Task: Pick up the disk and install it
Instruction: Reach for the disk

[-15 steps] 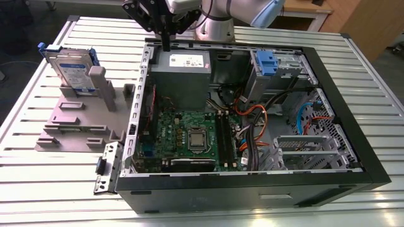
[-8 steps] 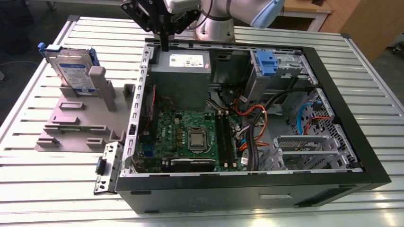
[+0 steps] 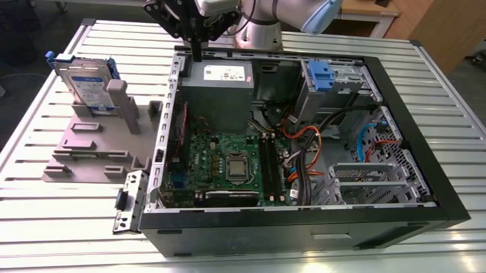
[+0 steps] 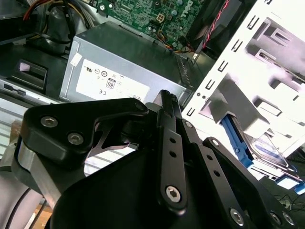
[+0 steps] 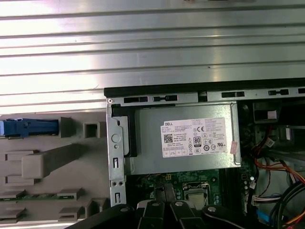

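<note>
The tool (image 3: pixel 197 56) hangs over the far edge of the open computer case (image 3: pixel 304 230), above the grey power supply (image 3: pixel 218 85). Its fingers are pressed together and hold nothing. The disk (image 3: pixel 85 85) stands on edge in the grey holder (image 3: pixel 83 151) on the desk (image 3: pixel 61 227), at the exterior view's left, well apart from the tool.

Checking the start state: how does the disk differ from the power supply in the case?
The disk stands on edge in the grey holder outside the case; the power supply sits inside it. The disk is a thin blue-framed slab; the power supply a bulky grey box. Both carry white labels.
</note>
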Tool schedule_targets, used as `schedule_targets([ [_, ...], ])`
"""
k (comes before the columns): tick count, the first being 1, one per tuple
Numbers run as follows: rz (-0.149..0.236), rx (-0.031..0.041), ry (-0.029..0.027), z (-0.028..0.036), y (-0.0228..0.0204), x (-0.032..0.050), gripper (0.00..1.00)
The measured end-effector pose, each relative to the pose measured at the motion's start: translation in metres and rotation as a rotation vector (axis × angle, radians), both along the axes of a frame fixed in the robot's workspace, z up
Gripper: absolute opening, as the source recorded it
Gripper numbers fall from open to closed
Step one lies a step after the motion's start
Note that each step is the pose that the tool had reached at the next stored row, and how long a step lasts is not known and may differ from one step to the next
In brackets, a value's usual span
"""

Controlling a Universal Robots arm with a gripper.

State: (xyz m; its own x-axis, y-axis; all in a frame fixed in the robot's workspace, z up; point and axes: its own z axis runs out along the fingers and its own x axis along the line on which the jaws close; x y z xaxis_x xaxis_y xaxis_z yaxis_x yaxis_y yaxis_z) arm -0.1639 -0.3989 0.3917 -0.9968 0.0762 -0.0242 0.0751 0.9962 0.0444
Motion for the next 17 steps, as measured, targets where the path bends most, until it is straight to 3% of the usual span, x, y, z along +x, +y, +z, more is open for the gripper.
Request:
schedule_targets([
  [1,0.0,0.0,0.0,0.0,0.0,-0.0002,0.11],
  [3,0.0,0.0,0.0,-0.0004,0.0,-0.0079,0.11],
  [17,0.0,0.0,0.0,-0.0005,0.0,-0.0115,0.11],
])
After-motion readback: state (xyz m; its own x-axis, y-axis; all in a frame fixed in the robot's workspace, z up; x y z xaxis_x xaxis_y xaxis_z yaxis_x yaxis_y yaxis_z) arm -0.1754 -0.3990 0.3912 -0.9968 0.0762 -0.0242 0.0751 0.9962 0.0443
